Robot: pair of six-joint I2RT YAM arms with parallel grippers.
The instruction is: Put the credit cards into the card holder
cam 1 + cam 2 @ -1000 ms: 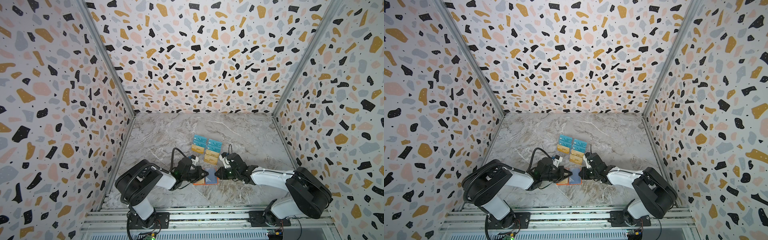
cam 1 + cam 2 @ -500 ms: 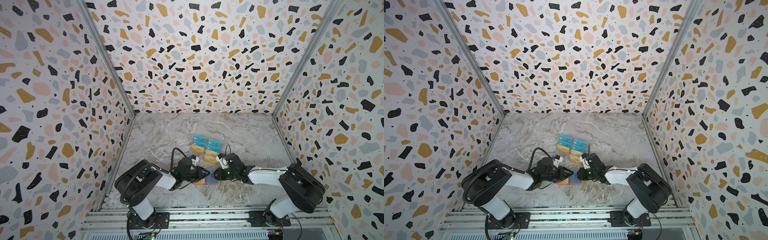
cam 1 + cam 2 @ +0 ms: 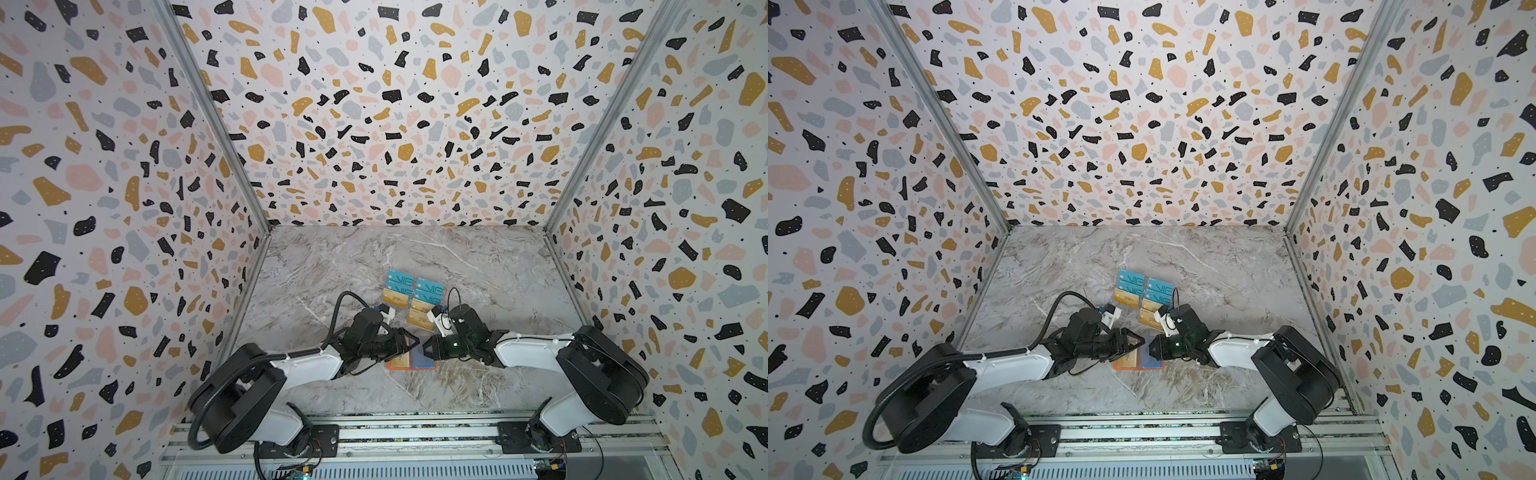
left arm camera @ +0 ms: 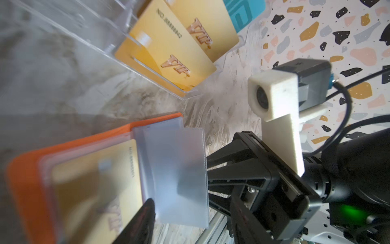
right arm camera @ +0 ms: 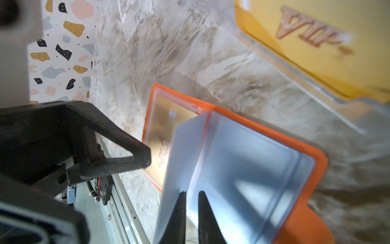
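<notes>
From 9 o'clock the left arm (image 3: 303, 362) reaches low across the marble table (image 3: 324, 282). It ends in the left gripper (image 3: 409, 343), which hangs over the 10 o'clock corner of the card holder (image 3: 424, 362). Its jaws stand parted with nothing between them. In the left wrist view both dark fingers show, one poised above a gold card (image 4: 92, 181); whether it touches the card I cannot tell. The card holder lies opened flat at about 6 o'clock on the table, near the front edge, with its orange cover down and its sleeves up. Its left half holds that gold card, tucked under clear plastic, the VIP lettering blurred. Its right half shows only bluish clear plastic, and I cannot tell whether a card sits there. One clear sleeve (image 5: 183, 160) stands lifted off the stack like a turned page. Just beyond the holder, at 12 o'clock, stands the acrylic rack (image 4: 181, 95). It carries the rest of the credit cards (image 3: 395, 298) in two columns, teal ones on the far tiers and gold ones on the near tiers. From 3 o'clock comes the right gripper (image 5: 192, 195). Its jaws are closed to a narrow slit against the face of the lifted sleeve, pushing it up and over the middle of the holder.
</notes>
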